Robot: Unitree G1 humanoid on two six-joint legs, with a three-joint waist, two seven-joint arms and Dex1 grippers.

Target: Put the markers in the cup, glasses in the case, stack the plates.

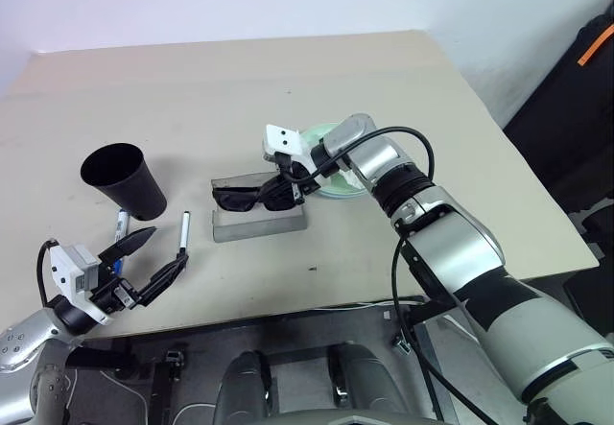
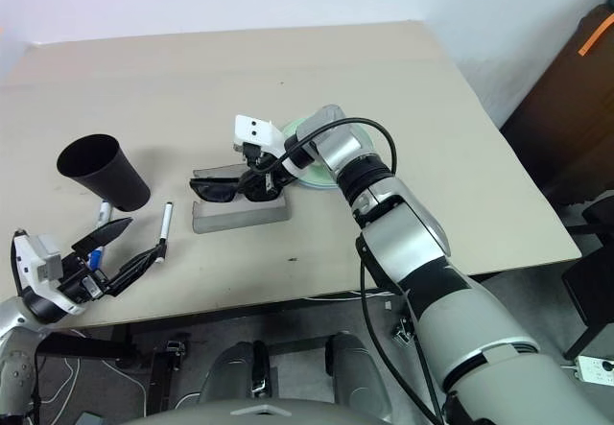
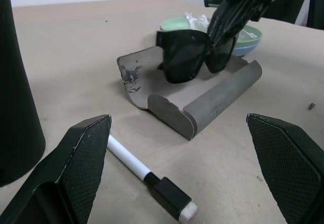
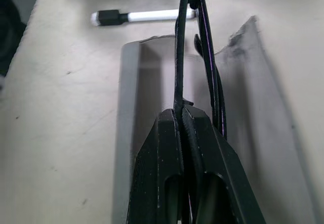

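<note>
Black glasses (image 1: 257, 198) are clamped in the right end effector (image 1: 284, 187), directly above the open grey case (image 1: 259, 222); left end effector (image 1: 153, 257) spread wide, empty.

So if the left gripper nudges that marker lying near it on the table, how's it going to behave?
The marker looks round and slim, so it will probably roll sideways on the smooth table rather than stay put. It seems light and stiff, so the open left gripper could likely pinch it easily, though a glancing touch may spin it away.
</note>
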